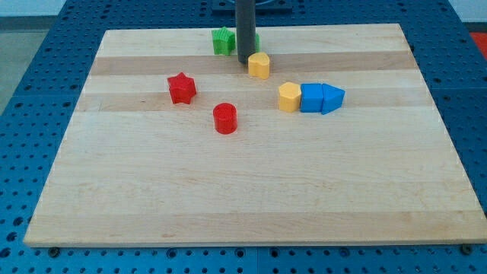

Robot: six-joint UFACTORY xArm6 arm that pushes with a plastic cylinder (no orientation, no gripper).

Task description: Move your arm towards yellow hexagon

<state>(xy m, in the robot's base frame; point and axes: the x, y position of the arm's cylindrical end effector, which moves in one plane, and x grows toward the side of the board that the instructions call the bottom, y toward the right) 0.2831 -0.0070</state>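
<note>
The yellow hexagon (289, 97) lies right of the board's middle, touching a blue cube (312, 98) on its right. My tip (245, 62) is near the view's top centre, up and to the left of the hexagon and well apart from it. The tip stands just left of a second yellow block (259, 65), whose shape I cannot make out; it is very close to that block or touching it.
A blue triangular block (332, 99) touches the blue cube's right side. A green block (222, 41) sits behind the rod at the top edge. A red star (182, 88) and a red cylinder (225, 119) lie left of centre on the wooden board (243, 198).
</note>
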